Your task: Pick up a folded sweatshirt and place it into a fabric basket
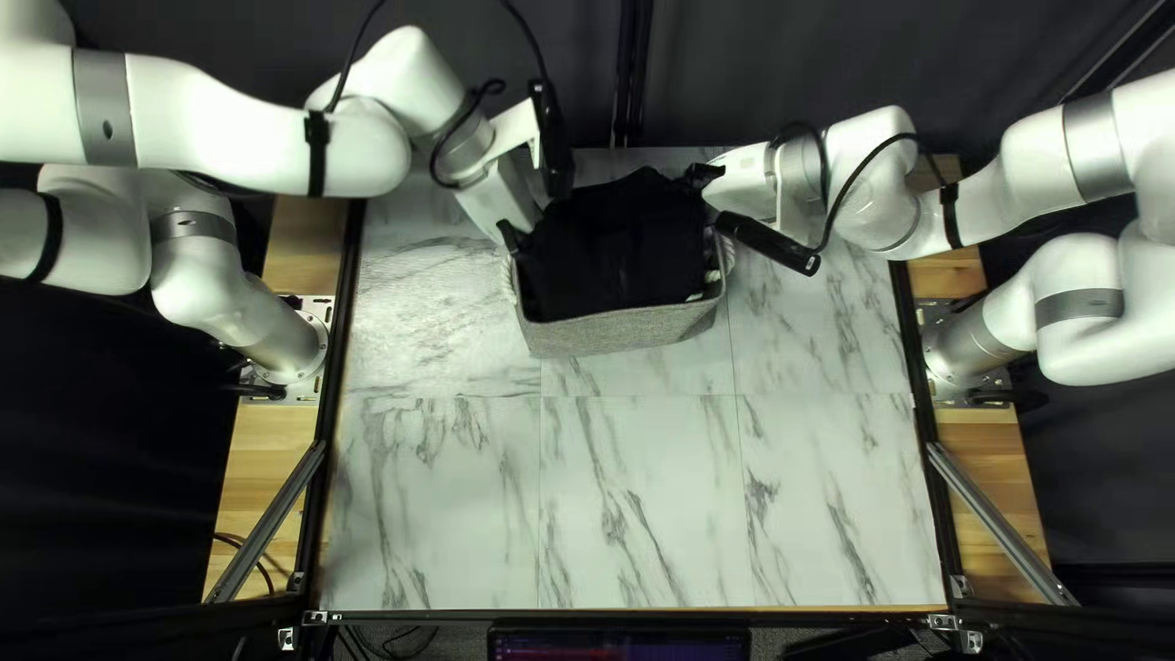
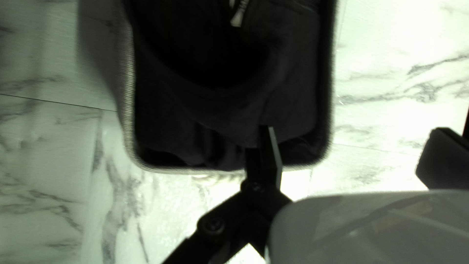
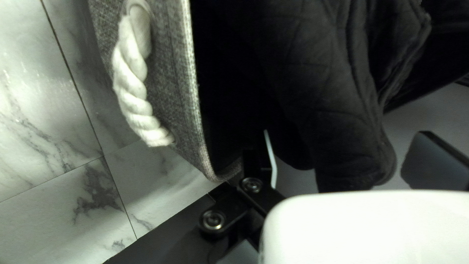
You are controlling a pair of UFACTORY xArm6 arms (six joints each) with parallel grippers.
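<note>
Probably to free the cloth, the left gripper (image 1: 535,208) at ten o'clock and right gripper (image 1: 715,198) at two had fingers spread; the sweatshirt (image 1: 622,245) filled the basket (image 1: 627,331), bulging towards twelve.

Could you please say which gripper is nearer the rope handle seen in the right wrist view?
Right gripper, close by the rope handle; the left gripper is at the basket's opposite end.

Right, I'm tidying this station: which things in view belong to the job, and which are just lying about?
For the job:
black sweatshirt
grey fabric basket
left gripper
right gripper

Not part of it:
screen by the near edge
dark curtain behind
</note>
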